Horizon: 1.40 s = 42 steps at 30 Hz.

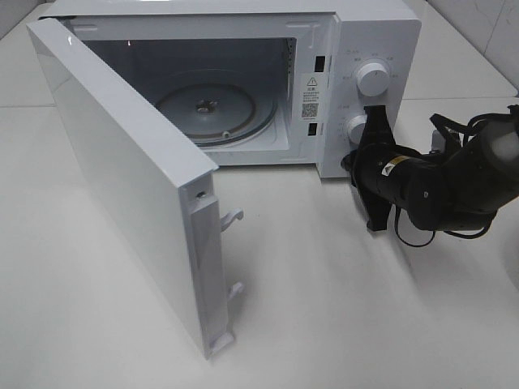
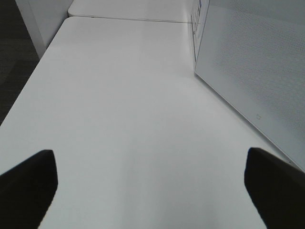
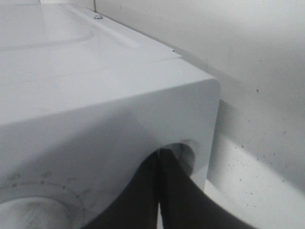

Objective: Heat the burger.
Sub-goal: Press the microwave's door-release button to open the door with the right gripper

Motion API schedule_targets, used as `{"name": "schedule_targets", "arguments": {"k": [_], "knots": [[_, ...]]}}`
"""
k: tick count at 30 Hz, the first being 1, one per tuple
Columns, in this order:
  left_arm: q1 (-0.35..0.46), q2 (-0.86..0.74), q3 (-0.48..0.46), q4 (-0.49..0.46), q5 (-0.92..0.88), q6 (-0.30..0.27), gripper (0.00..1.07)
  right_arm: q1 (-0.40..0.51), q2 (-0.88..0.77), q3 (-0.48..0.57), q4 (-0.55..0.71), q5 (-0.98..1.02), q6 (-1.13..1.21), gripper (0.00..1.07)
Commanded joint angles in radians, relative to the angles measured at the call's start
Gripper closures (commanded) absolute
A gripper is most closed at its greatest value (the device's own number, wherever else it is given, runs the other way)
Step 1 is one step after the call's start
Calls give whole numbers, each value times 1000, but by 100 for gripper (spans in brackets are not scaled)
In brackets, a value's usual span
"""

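The burger is out of view in all three views. The white microwave (image 1: 357, 49) stands with its door (image 1: 122, 178) swung wide open to the left. Its glass turntable (image 1: 235, 109) carries nothing. My right gripper (image 1: 357, 162) is shut with nothing in it, right against the control panel beside the lower knob (image 1: 357, 128). In the right wrist view its fingers (image 3: 143, 200) press together in front of the panel (image 3: 119, 119). My left gripper (image 2: 152, 191) is open over bare tabletop, nothing between its fingers, with the door's outer face (image 2: 257, 67) beside it.
An upper knob (image 1: 372, 78) sits above the lower one. The open door juts far out over the white table (image 1: 324, 308), its latch hooks (image 1: 232, 217) pointing right. The tabletop continues behind the microwave (image 3: 228, 57). The table's edge drops off in the left wrist view (image 2: 21, 102).
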Motion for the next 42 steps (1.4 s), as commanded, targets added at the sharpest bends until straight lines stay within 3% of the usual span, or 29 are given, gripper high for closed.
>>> {"name": "schedule_targets", "arguments": {"k": [1,30,42], "knots": [[-5,-16,4,-6,-15,-2,6,-10,-37,-23,-23,-161,4,107],[-5,-16,4,-6,-15,-2,6,8,-46,59,-100,-132,73,107],[-5,-16,4,-6,-15,-2,6,22,-47,102,-77,-135,82,107]]}}
